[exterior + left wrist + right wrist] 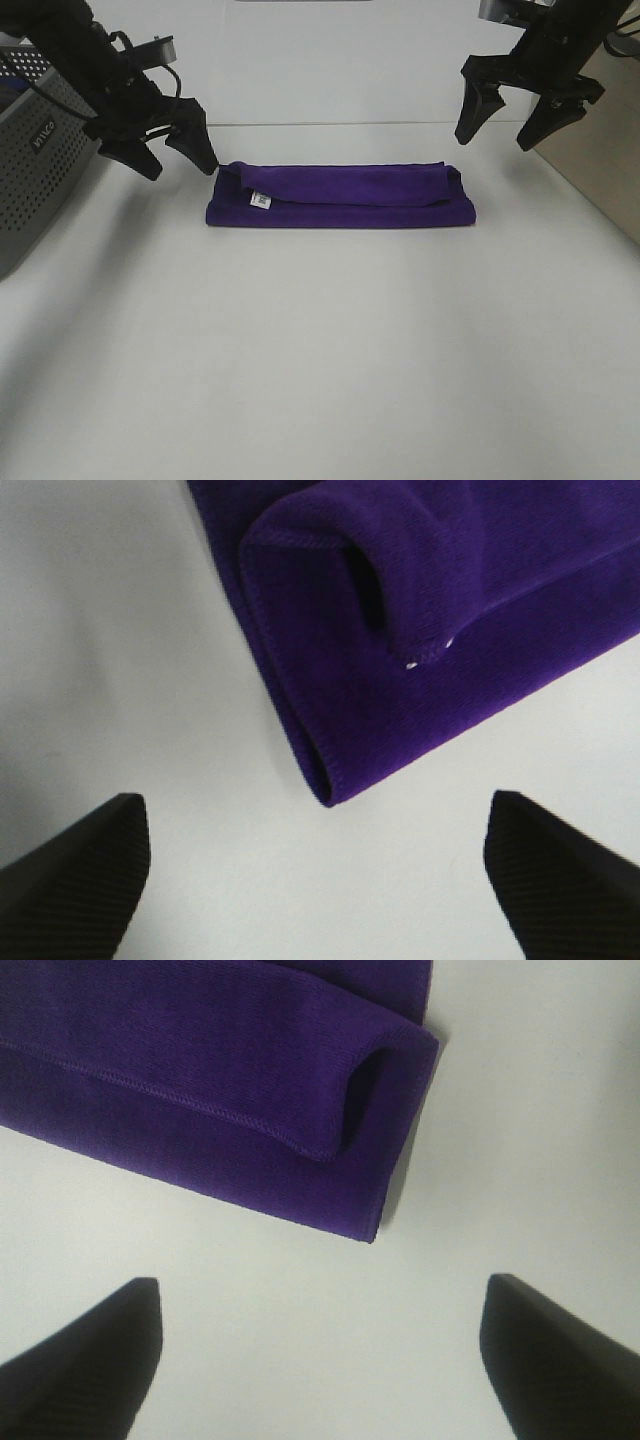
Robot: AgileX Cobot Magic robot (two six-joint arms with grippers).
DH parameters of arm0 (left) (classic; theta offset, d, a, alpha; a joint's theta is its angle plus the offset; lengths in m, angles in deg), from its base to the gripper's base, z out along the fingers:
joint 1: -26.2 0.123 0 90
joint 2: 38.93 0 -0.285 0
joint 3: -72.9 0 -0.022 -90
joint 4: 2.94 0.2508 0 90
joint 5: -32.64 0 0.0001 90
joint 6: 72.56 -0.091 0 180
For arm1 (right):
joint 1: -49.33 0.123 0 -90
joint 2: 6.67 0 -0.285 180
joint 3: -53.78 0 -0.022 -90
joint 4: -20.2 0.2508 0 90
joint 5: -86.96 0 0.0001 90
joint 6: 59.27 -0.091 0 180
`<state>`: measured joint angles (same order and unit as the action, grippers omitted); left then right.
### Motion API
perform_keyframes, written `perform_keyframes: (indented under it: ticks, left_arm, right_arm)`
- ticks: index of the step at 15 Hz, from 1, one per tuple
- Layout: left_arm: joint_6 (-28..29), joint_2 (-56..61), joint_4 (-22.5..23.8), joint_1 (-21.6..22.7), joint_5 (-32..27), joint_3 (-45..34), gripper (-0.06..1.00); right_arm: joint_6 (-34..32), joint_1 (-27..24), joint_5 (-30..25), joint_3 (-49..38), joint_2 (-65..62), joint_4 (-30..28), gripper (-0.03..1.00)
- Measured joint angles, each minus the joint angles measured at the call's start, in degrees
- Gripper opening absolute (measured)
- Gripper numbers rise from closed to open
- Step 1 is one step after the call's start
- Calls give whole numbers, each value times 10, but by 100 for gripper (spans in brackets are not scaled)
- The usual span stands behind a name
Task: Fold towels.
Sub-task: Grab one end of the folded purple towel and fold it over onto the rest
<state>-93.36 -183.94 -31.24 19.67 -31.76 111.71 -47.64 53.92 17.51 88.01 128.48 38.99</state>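
The deep purple towel (340, 195) lies folded into a long narrow strip on the white table, with its small white tag (261, 199) near the left end. My left gripper (178, 152) hangs open and empty just beyond the towel's left end, which shows in the left wrist view (400, 630). My right gripper (502, 128) is open and empty, raised above and behind the towel's right end, which shows in the right wrist view (230, 1090). Neither gripper touches the towel.
A grey perforated basket (35, 170) stands at the left edge of the table. The table's right edge (590, 200) runs diagonally past the right arm, with a tan floor beyond it.
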Motion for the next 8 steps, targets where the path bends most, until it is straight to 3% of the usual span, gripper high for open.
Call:
perform_keyframes:
  ticks: [3, 8]
  left_arm:
    - [-53, -37, -102, 34, -3, 0, 83]
    - [-85, -71, -110, 37, 0, 0, 83]
  right_arm:
    - [-3, 0, -2, 0, 0, 0, 84]
    - [-3, 0, -2, 0, 0, -1, 84]
